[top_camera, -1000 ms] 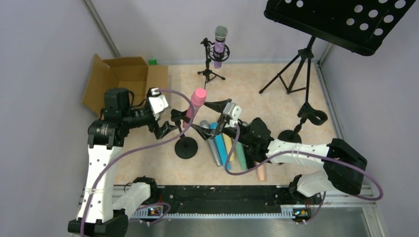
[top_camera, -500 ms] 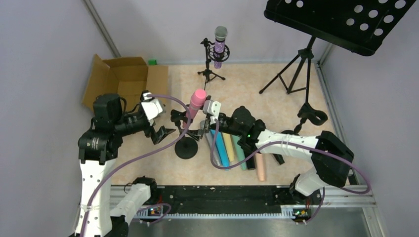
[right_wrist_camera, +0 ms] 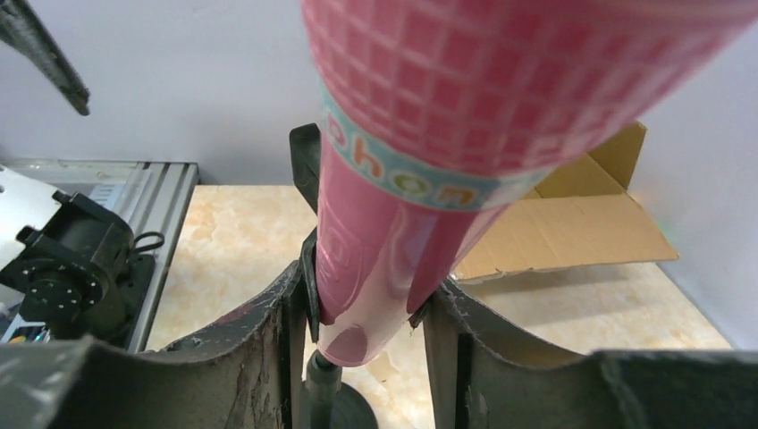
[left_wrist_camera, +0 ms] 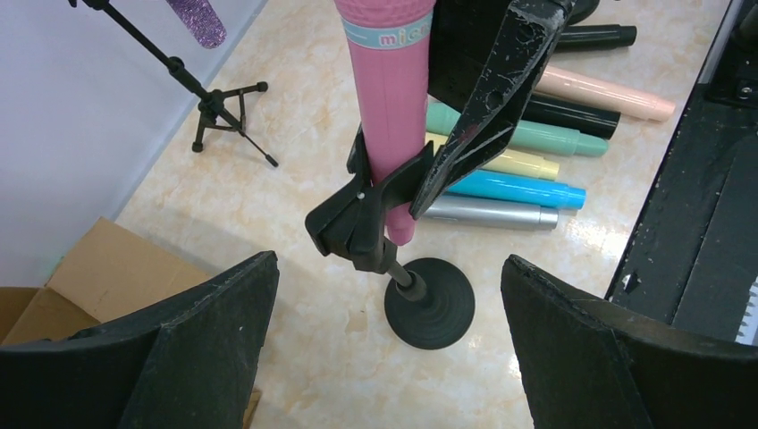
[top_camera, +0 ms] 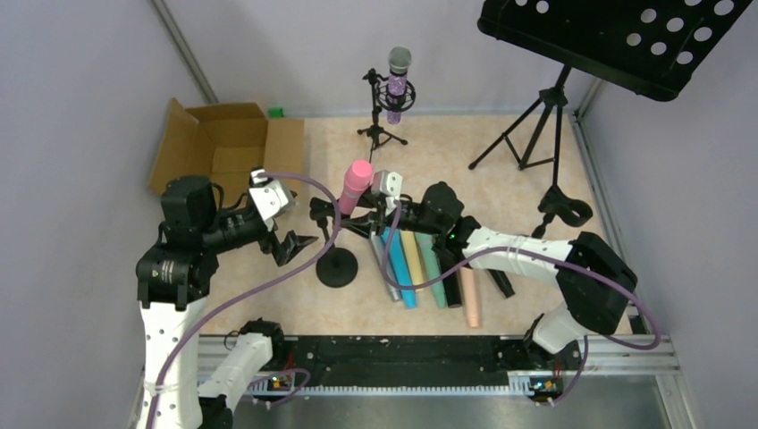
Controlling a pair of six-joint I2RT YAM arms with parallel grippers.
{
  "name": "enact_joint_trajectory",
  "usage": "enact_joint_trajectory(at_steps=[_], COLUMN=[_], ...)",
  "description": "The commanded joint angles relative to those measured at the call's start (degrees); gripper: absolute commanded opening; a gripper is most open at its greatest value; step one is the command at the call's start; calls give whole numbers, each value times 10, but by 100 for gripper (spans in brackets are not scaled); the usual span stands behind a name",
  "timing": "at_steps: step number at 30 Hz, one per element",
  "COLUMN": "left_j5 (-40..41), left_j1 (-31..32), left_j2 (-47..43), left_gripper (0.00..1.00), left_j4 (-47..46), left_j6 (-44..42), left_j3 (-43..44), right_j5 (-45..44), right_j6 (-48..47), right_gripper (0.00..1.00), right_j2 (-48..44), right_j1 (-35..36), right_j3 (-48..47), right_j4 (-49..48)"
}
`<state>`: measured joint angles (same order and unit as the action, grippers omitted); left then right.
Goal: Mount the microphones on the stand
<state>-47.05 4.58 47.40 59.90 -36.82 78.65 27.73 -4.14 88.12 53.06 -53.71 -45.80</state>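
A pink microphone [top_camera: 355, 183] [left_wrist_camera: 393, 116] [right_wrist_camera: 420, 179] stands upright in the black clip [left_wrist_camera: 357, 219] of a round-based stand [top_camera: 337, 268] [left_wrist_camera: 429, 304]. My right gripper [top_camera: 359, 221] [right_wrist_camera: 366, 286] is shut on the pink microphone's lower end, its fingers pressing the clip's sides. My left gripper [top_camera: 293, 246] [left_wrist_camera: 389, 264] hangs open to the left of the stand, touching nothing. A glittery purple microphone [top_camera: 398, 76] sits in a small tripod stand at the back. Silver [top_camera: 384, 268], blue [top_camera: 400, 268], yellow [top_camera: 414, 259], teal [top_camera: 432, 268], black [top_camera: 451, 286] and peach [top_camera: 470, 299] microphones lie side by side on the table.
An open cardboard box [top_camera: 219, 143] sits at the back left. A black music stand [top_camera: 626, 36] on a tripod rises at the back right. Another round-based stand with an empty clip [top_camera: 563, 210] is on the right.
My right gripper has reached left over the row of microphones and closed round the pink microphone at the clip. My left gripper has moved only slightly, still open.
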Motion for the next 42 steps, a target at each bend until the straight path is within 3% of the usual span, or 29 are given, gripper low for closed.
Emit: enact_joint_trajectory(at_steps=[1,4,15,19,27,34,42], left_j5=[-8,4,89,101,129,150,151], left_j1=[-2,-2,-2,-2,-6,-26,-33], left_j2=[-6,-10,-21,-20,-3,1,4], left_gripper=[99,99,99,99,99,99,99], left_j4=[-30,-45,-116,-131,-163,-177,-190], left_j6=[19,22,20,12,42,55,52], left_j3=[10,1,-50,-67,-84,-91,-111], right_j5=[41,40,-194,-271,-381,-416,-419], right_j6=[14,17,-68,-118,-124,-93,-78], right_gripper=[26,0,0,0,0,0,0], right_j2=[4,11,121,198,374,490,539], right_j1=[-3,-4,-4,-7,-35,-62,-71], right_j3=[-42,-58,-192,-280,-464,-631,-692], right_j4=[-18,-13,-57,-78,-122,-102,-122])
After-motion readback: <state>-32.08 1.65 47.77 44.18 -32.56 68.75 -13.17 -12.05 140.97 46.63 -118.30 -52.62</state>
